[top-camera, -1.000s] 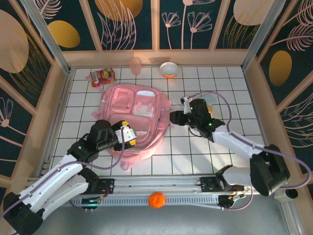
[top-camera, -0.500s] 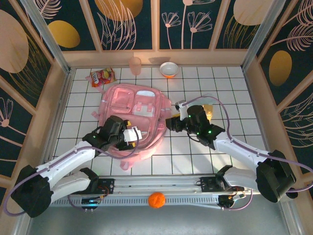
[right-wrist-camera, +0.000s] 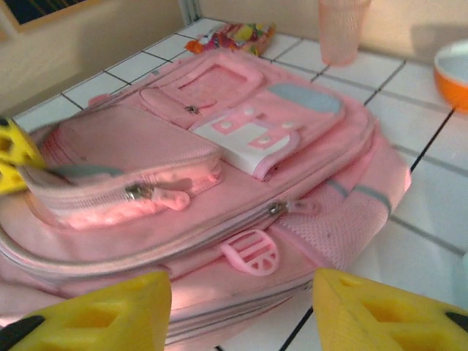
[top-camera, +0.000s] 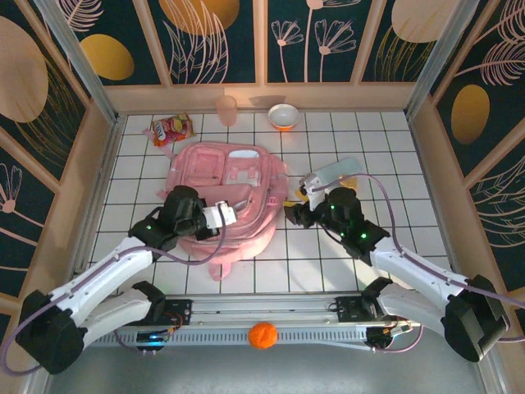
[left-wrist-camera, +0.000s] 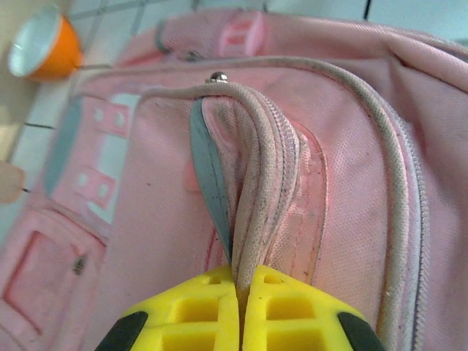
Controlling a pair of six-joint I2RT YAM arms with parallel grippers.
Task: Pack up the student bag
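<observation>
White tiled surface (top-camera: 328,246) from above: pink backpack (top-camera: 225,185) is lying flat at its middle. Left wrist: left claw (left-wrist-camera: 239,289) is pinching tight on the backpack's zipped pocket edge. Right wrist: right claw (right-wrist-camera: 241,292) is gaping wide, gripping nothing, facing the backpack.

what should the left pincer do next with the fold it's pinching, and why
Probably lift that fold slightly and hold it taut. The left pincer is shut on the zip-trimmed edge of the student bag, while the right pincer stands open beside the bag, facing a zip pull it could draw.
</observation>
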